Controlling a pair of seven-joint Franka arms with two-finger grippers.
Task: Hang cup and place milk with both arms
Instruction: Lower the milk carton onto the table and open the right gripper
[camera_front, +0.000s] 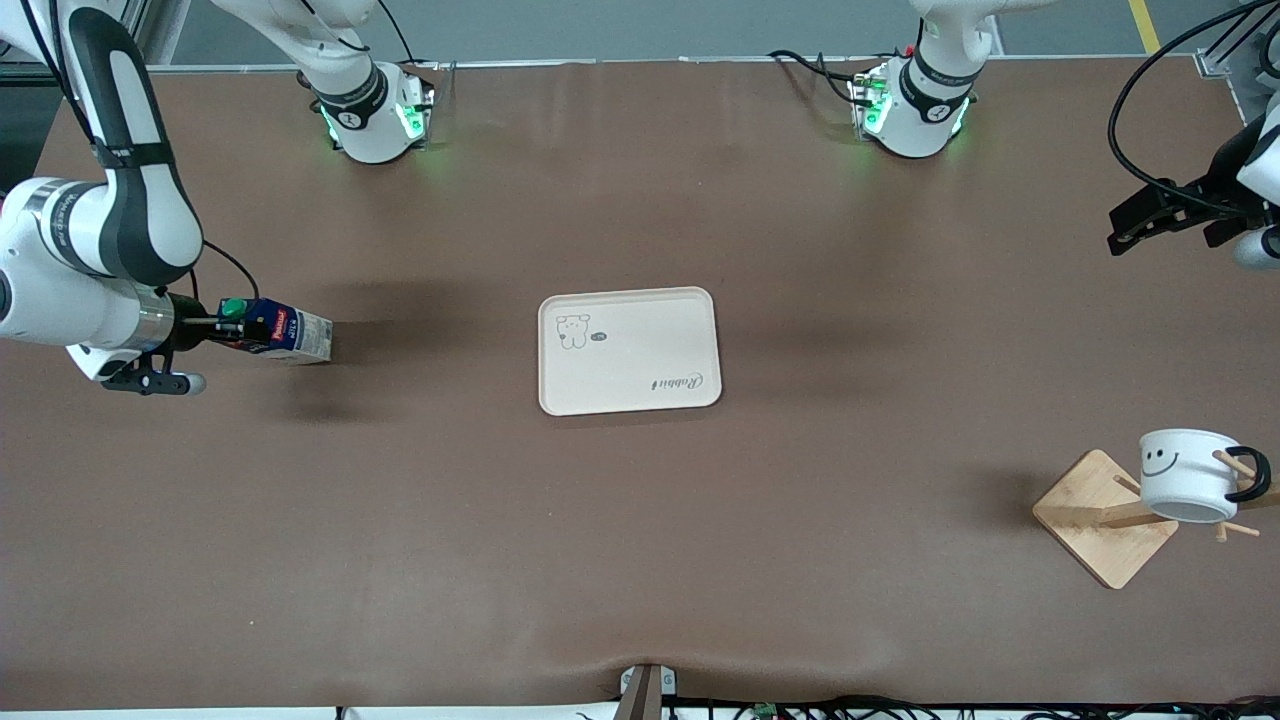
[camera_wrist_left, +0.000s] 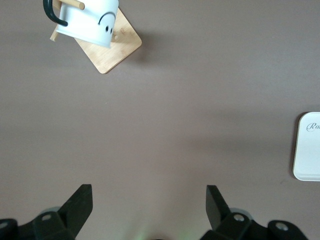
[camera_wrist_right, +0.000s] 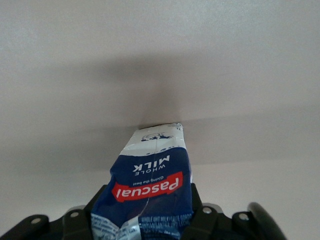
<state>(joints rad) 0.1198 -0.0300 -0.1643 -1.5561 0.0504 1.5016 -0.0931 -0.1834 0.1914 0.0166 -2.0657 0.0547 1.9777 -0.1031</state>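
Cup's hanging on the rack, milk's sitting in the right gripper's jaws.

The brown table (camera_front: 640, 560) is carrying a cream tray (camera_front: 630, 350) in the middle. The wooden rack (camera_front: 1105, 520) is sitting at the left arm's end, nearer the front camera than the tray, with the cup (camera_front: 1188, 475) hanging on a peg by its black handle. The right gripper (camera_front: 215, 333) is clamping the milk (camera_front: 280, 332) near its green cap at the right arm's end, carton upright. The left gripper (camera_front: 1150, 215) is waiting over the table's edge, fingers (camera_wrist_left: 75, 205) spread wide apart, holding nothing.
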